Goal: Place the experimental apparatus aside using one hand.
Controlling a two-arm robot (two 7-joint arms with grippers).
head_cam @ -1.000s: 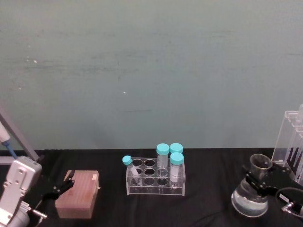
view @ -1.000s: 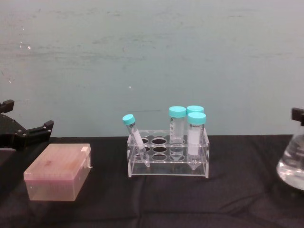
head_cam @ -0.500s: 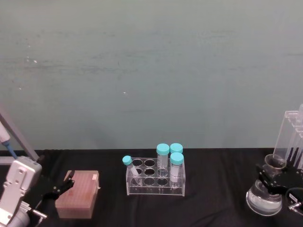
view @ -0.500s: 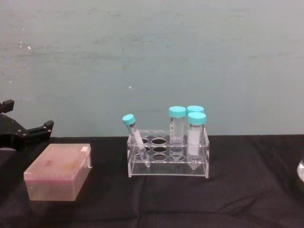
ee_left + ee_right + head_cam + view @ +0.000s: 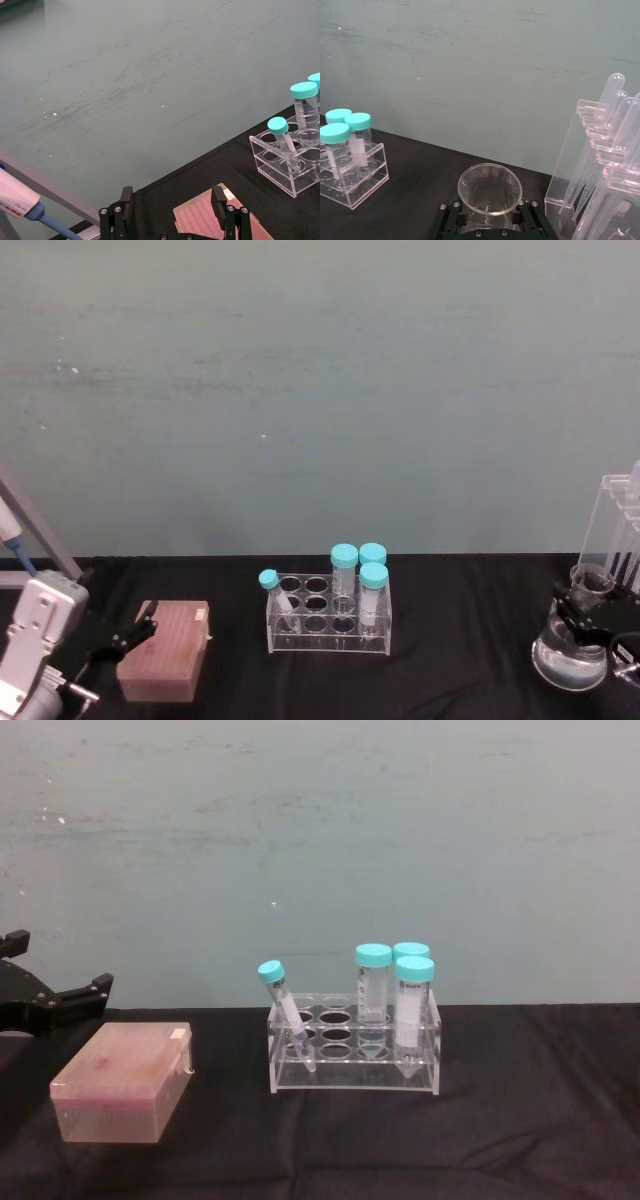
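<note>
Your right gripper (image 5: 590, 612) sits at the table's far right edge, its black jaws closed around the neck of the conical flask (image 5: 570, 655), so the glass mouth rises between them and the liquid-filled body hangs below. Just beyond it stands the acrylic stand (image 5: 615, 535) with its long tubes. Your left gripper (image 5: 60, 1005) waits with jaws spread wide, just left of the pink box (image 5: 125, 1082). The tube rack (image 5: 328, 615) stands mid-table.
</note>
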